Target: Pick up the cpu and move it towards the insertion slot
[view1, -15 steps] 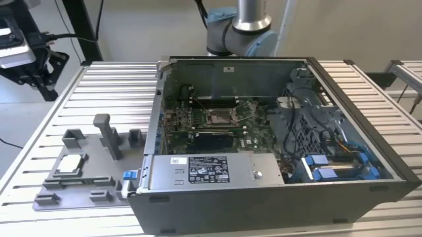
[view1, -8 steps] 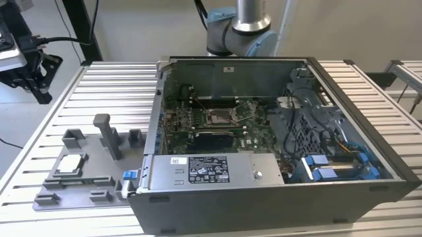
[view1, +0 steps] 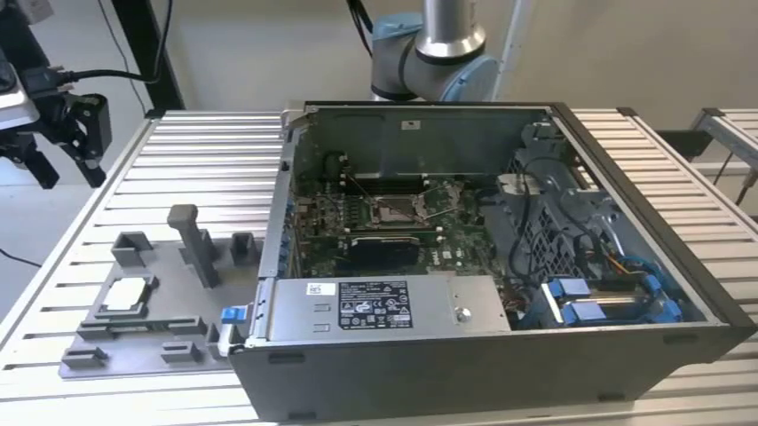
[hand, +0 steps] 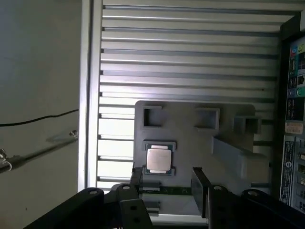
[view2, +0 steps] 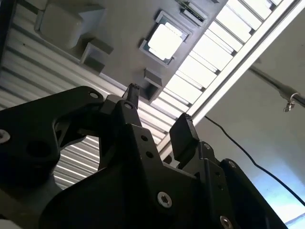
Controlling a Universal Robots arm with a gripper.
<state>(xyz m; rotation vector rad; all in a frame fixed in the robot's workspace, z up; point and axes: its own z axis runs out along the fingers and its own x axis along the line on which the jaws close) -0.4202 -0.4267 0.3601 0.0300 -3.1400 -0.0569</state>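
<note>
Currently the gripper point(view1: 69, 169) hangs at the exterior view's left, above the edge of the ribbed metal table point(view1: 213, 151). Its fingers stand wide apart and hold nothing. The cpu point(view1: 127, 295) lies flat in a recess of the grey fixture point(view1: 119, 351), pale face up, clear of both fingers. In the first wrist view the cpu point(hand: 158, 160) sits just beyond the fingertips point(hand: 137, 175). The insertion slot point(view1: 395, 209) lies on the green board inside the open computer case point(view1: 474, 373), well apart from the cpu.
</note>
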